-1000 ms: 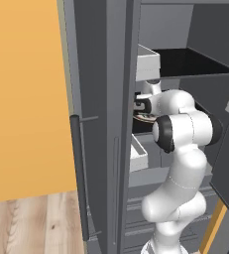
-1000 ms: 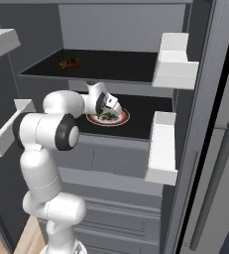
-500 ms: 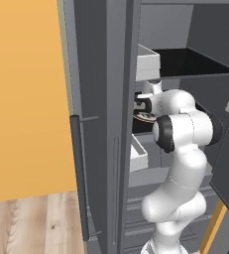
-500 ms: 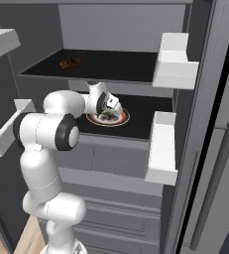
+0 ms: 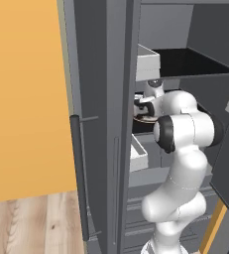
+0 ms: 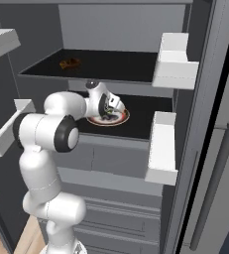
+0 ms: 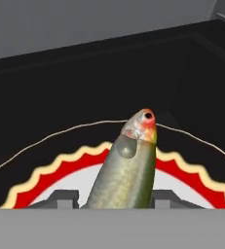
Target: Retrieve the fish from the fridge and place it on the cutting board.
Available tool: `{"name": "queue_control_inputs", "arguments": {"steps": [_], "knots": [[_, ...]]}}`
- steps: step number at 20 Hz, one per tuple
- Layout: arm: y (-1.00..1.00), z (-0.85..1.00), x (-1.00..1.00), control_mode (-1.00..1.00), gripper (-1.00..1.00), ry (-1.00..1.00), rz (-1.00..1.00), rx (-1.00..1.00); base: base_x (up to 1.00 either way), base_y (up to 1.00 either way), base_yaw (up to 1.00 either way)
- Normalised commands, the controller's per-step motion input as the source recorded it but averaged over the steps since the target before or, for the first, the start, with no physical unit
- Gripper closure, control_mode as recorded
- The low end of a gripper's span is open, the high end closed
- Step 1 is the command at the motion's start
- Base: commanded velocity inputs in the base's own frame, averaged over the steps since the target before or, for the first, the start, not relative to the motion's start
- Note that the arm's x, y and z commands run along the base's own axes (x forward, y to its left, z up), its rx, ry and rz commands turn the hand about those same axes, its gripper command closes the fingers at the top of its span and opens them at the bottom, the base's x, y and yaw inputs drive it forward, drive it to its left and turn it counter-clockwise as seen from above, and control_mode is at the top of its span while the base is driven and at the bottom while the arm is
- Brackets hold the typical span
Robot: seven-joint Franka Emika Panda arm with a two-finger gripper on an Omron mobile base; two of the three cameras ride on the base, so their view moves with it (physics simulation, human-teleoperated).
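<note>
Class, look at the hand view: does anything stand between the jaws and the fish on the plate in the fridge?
Nothing visible does. The fish lies on the red-rimmed plate, running straight between the fingertips of the gripper.

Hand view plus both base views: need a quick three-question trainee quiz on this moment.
1. True or false: the slim grey-green fish lies between the dark finger tips.
2. What is under the fish? A) round red-rimmed plate B) wooden board C) white door bin
3. Fill in: the gripper reaches into the tall dark grey ____.

Key: 1 true; 2 A; 3 fridge.
</note>
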Motion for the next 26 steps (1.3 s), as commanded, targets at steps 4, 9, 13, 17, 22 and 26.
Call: {"name": "queue_control_inputs", "arguments": {"steps": [4,9,13,17,22,26], "knots": [[-0.01,0.12,-0.03,-1.0,1.0,-0.17,0.0,-0.03,0.0,0.0,0.0],[-0.01,0.26,-0.06,-1.0,1.0,-0.14,0.0,0.0,0.0,0.0,0.0],[-0.08,0.38,-0.36,-1.0,1.0,-0.04,0.0,0.0,0.0,0.0,0.0],[0.0,0.22,-0.61,-1.0,1.0,-0.02,0.0,0.0,0.0,0.0,0.0],[0.0,0.42,-0.81,-1.0,1.0,-0.08,0.0,0.0,0.0,0.0,0.0],[0.0,0.48,-0.85,-1.0,1.0,-0.07,0.0,0.0,0.0,0.0,0.0]]}}
